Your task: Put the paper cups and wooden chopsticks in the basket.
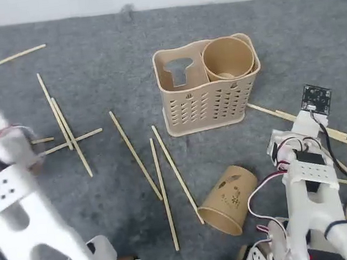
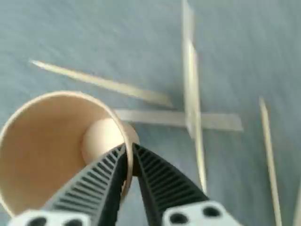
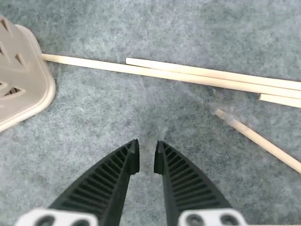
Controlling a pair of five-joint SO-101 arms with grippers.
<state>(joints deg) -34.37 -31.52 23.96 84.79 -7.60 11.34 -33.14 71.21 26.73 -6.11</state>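
Observation:
My left gripper (image 2: 129, 150) is shut on the rim of a paper cup (image 2: 42, 141), one finger inside the cup and one outside, above crossed wooden chopsticks (image 2: 193, 89). A tan basket (image 1: 208, 104) stands mid-table with a second paper cup (image 1: 228, 58) upright in its right compartment. A third cup (image 1: 228, 200) lies on its side in front of the basket. My right gripper (image 3: 146, 150) is part open and empty, low over the carpet beside the basket's corner (image 3: 23, 89), with chopsticks (image 3: 188, 75) just beyond its tips.
Several chopsticks (image 1: 135, 154) lie loose in front of the basket, a crossed bunch (image 1: 63, 124) sits at the left, one (image 1: 8, 58) at the far left back, and more (image 1: 311, 124) run past the right arm (image 1: 310, 177). Grey carpet covers the table.

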